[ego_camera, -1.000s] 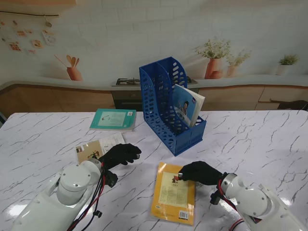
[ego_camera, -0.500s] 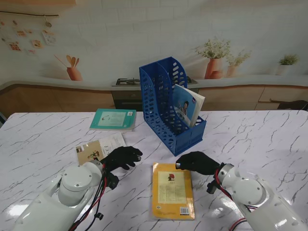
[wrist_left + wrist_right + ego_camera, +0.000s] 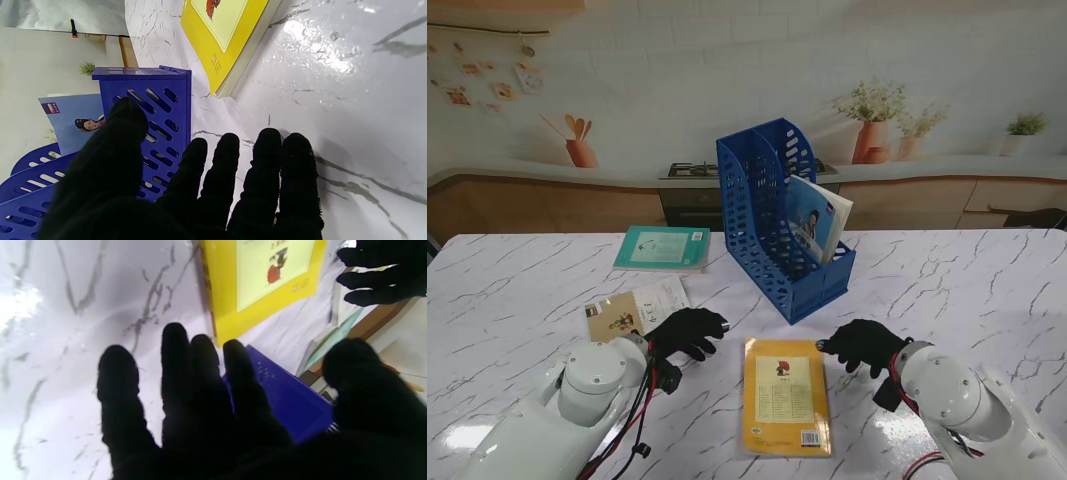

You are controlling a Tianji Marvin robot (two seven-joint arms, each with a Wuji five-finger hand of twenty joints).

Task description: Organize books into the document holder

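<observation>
- Since a second ago the right hand (image 3: pixel 864 345) has come off the yellow book (image 3: pixel 787 394) and moved out to its right; the book itself has been squared up and now lies flat between the two hands, with the left hand (image 3: pixel 687 330) edged in a little toward it
- Both hands are released, fingers spread, holding nothing; neither touches the book
- The blue holder (image 3: pixel 777 225) stands farther from me, one book (image 3: pixel 815 220) already leaning in its right slot; a teal book (image 3: pixel 663 247) and a tan book (image 3: pixel 632 308) lie flat to the left
- Risk: the yellow book lies flush on slick marble, so fingers coming down on the cover would likely push it along rather than get under an edge
- Risk: a one-sided grip on a thin softcover could let it sag or fan open on the lift
- Risk: the leaning book narrows its slot; a tilted entry could jam against it or shove the light holder
- Risk: both hands closing in together could collide over the book
</observation>
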